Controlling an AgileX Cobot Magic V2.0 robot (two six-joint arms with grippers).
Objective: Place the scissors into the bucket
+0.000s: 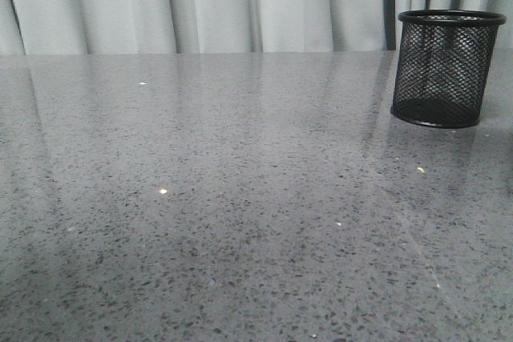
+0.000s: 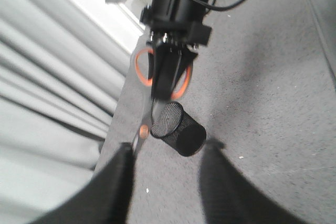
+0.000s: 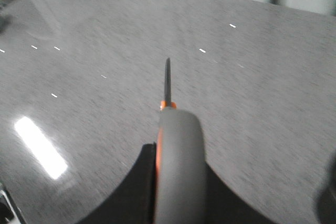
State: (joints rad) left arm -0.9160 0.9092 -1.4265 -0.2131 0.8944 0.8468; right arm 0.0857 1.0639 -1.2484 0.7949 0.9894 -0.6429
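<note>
Grey-handled scissors [image 3: 176, 145] in right hand [image 2: 169, 85] — off to the side of mesh bucket [image 1: 445, 68].

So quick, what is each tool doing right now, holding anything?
Left tool: open, holding nothing.
Right tool: closed on the scissors by the handles, blades pointing forward, off to the side of the bucket.

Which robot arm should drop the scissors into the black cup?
The right arm. Its gripper already clamps the scissors by the handles, blades pointing forward, off to the side of the mesh bucket. The left gripper is open, holds nothing and only looks on.
</note>
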